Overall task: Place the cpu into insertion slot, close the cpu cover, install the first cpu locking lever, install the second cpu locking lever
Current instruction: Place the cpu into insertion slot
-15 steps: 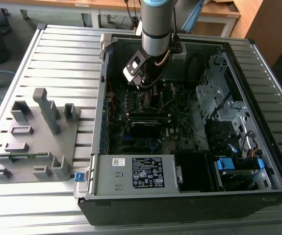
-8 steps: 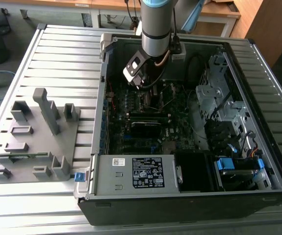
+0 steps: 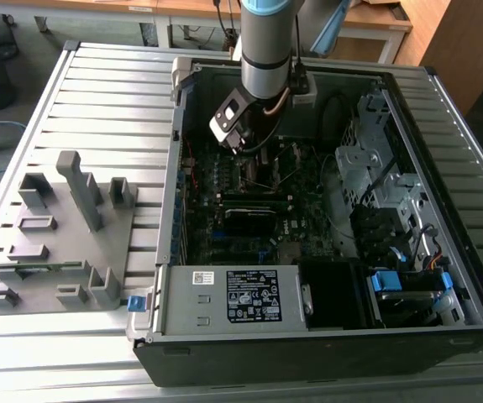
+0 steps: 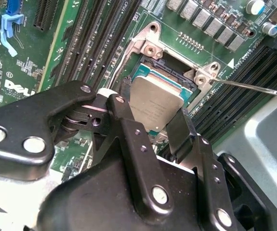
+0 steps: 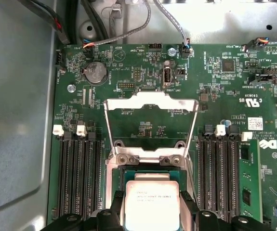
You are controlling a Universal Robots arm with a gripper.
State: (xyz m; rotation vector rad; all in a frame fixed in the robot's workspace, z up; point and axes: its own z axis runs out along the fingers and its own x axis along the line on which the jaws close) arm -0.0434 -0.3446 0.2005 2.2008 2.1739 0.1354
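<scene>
**Arm (image 3: 266,50) dropped straight down into the open PC case (image 3: 170,210), cpu in its grip**
Two fingers (image 4: 124,120) pinch the one cpu (image 4: 155,103) by opposite edges, right over the one insertion slot (image 5: 150,174) mid-motherboard (image 5: 143,130), between two banks of memory slots (image 5: 78,173). Can't tell if it's touching. The single cpu cover (image 5: 150,102) stands flipped open just beyond.

- we see a dull, matt silver-grey metal top on the cpu (image 5: 151,204).
- we find the cpu cover (image 5: 150,102) thin, smooth, bright metal.
- we note matt black fingers (image 4: 125,126) on the gripper (image 4: 150,113), with shiny screw heads.
- we see a slight sheen on the green motherboard (image 5: 210,91).
</scene>
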